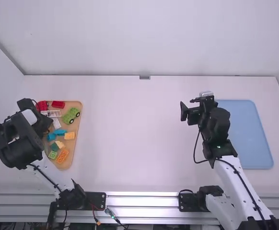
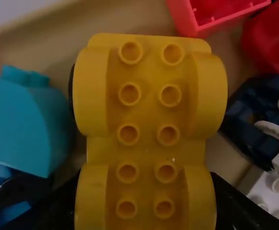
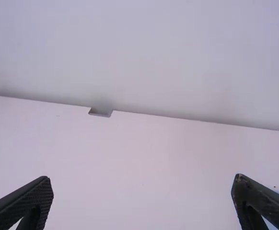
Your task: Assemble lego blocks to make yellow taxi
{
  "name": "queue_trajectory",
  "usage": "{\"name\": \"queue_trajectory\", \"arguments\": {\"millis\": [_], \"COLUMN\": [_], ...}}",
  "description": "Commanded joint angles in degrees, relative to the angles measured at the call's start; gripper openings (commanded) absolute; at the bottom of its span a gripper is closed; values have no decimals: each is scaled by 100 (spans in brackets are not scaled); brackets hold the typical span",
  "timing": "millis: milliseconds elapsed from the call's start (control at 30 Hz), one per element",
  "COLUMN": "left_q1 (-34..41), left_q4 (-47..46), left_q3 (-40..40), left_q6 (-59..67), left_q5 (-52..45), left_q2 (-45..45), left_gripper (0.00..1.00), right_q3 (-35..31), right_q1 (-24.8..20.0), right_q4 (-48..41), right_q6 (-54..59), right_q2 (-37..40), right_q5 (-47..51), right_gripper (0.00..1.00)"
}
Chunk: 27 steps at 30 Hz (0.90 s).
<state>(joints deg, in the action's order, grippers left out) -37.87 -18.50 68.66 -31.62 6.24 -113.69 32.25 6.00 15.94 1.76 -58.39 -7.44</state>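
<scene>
The left hand (image 1: 44, 122), at the left of the high view's frame, is closing on the yellow wheeled base (image 2: 147, 112) by its sides; the right hand (image 1: 190, 106), right of centre, is open. The white counter (image 1: 139, 143) fills the middle and lower frame. On it, the blue tray (image 1: 247, 134) lies at right and the wooden tray (image 1: 75, 129) at left. The yellow base is over the wooden tray, near the green wheeled base (image 1: 69, 115). The orange block (image 1: 62, 156) and smaller green block (image 1: 52, 155) sit towards that tray's lower end.
</scene>
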Motion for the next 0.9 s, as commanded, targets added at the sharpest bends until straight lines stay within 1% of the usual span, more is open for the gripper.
{"name": "queue_trajectory", "arguments": {"millis": [0, 133, 200, 300, 433, 533, 600, 700, 867], "left_q1": [-13, -7, 7, -9, 9, -7, 2, 2, 131], "left_q4": [-22, -9, -20, -66, -225, -457, -752, -927, -1217], "left_q3": [-85, -79, -79, -79, -17, 127, 282, 365, 407], "left_q6": [63, 205, 212, 210, 214, 212, 212, 302, 487], "left_q5": [90, 66, 90, 85, 90, 85, 90, 66, 66], "left_q2": [-98, -96, -94, -46, 118, 229, 389, 555, 927], "left_gripper": [61, 62, 64, 64, 57, 54, 49, 47, 47], "right_q3": [186, 186, 186, 186, 186, 186, 186, 186, 186], "right_q1": [0, 0, 11, 11, -4, -2, 2, 2, 4], "right_q4": [13, 7, 13, 13, 11, 9, 7, 7, 9], "right_q6": [15, 15, 13, 15, 15, 13, 15, 15, 15], "right_q2": [33, 33, 33, 33, 33, 33, 31, 33, 31], "right_q5": [-20, -22, -20, -20, -20, -22, -22, -22, -22], "right_gripper": [99, 99, 99, 99, 99, 99, 99, 99, 99]}}
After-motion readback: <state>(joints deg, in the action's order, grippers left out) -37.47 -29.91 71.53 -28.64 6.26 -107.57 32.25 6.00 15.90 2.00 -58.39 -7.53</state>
